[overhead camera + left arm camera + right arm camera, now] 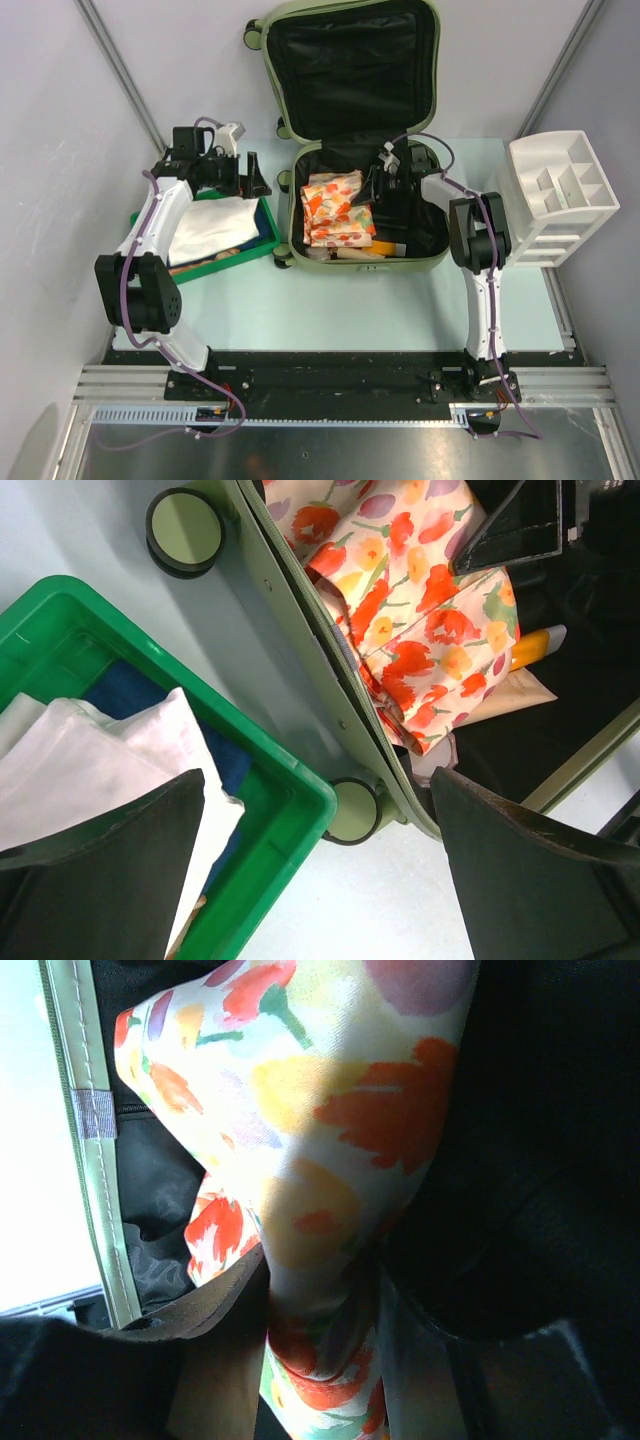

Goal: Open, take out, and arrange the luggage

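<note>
The luggage (350, 70) is a pale olive-green suitcase that lies open, lid raised at the back and black lining showing. A floral cloth (335, 210) lies in its base over a yellow tube (385, 247). My right gripper (365, 195) is inside the base, part open around a fold of the floral cloth (330, 1110), which is between its fingers (220, 1300). My left gripper (250, 180) is open and empty, above the gap between the green tray (280, 780) and the suitcase's left wall (300, 620).
The green tray (228, 260) at the left holds a white cloth (212, 228) over a blue one (130, 695). A white compartmented organizer (560, 195) stands at the right. Two suitcase wheels (185, 530) (352, 810) face the tray.
</note>
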`<state>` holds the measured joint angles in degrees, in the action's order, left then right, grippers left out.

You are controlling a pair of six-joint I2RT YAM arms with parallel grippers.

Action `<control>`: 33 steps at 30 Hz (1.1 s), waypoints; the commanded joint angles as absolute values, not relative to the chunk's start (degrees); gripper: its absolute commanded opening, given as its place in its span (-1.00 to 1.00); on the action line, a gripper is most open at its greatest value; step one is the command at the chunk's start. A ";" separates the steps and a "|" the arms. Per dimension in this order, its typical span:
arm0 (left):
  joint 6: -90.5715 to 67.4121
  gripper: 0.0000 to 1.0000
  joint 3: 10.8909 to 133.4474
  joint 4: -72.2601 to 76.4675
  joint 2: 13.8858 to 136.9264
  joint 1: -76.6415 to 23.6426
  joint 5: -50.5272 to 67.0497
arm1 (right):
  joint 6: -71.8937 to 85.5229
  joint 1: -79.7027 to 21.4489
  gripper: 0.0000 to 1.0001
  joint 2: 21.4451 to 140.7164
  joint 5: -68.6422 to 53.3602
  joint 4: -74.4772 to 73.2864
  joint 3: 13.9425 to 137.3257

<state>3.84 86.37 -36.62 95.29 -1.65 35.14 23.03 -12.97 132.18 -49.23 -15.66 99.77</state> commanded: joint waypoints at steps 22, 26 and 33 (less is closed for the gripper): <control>20.90 1.00 91.67 -37.18 89.48 -7.89 44.39 | 4.68 -18.10 -1.00 117.69 -50.28 -18.71 105.47; 29.25 0.99 91.49 -37.18 87.54 -10.89 44.29 | -9.03 -19.77 -1.00 113.13 -49.92 -24.68 105.03; 35.24 1.00 89.21 -37.26 84.91 -13.88 46.50 | -27.51 -22.94 -1.00 104.68 -53.97 -27.86 102.65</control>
